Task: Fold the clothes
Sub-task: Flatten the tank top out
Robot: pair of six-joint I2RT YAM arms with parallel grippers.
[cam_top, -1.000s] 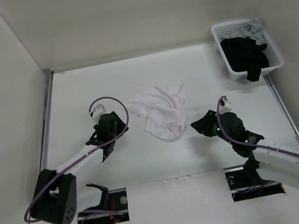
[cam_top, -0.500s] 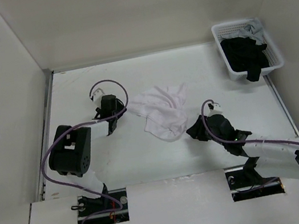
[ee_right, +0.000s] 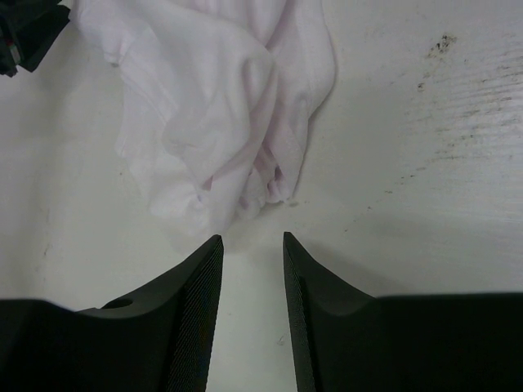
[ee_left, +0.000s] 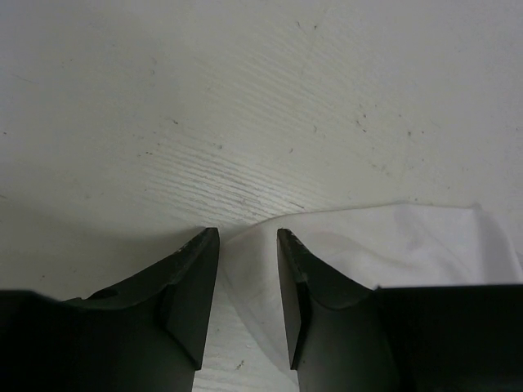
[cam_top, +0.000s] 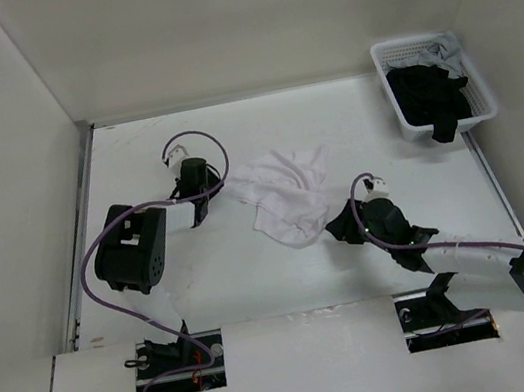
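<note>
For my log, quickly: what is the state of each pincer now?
Left pincer: open, over the white garment edge.
Right pincer: open, holding nothing.

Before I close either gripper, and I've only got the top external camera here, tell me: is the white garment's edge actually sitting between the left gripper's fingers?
Observer: Yes. On the left wrist camera the left gripper has its jaws apart, and the white garment reaches into the gap between them, not pinched.
Operator: And the right gripper?
Observer: On its own wrist camera the right gripper is open over bare table. The garment's crumpled edge lies just beyond the fingertips, not between them.
</note>
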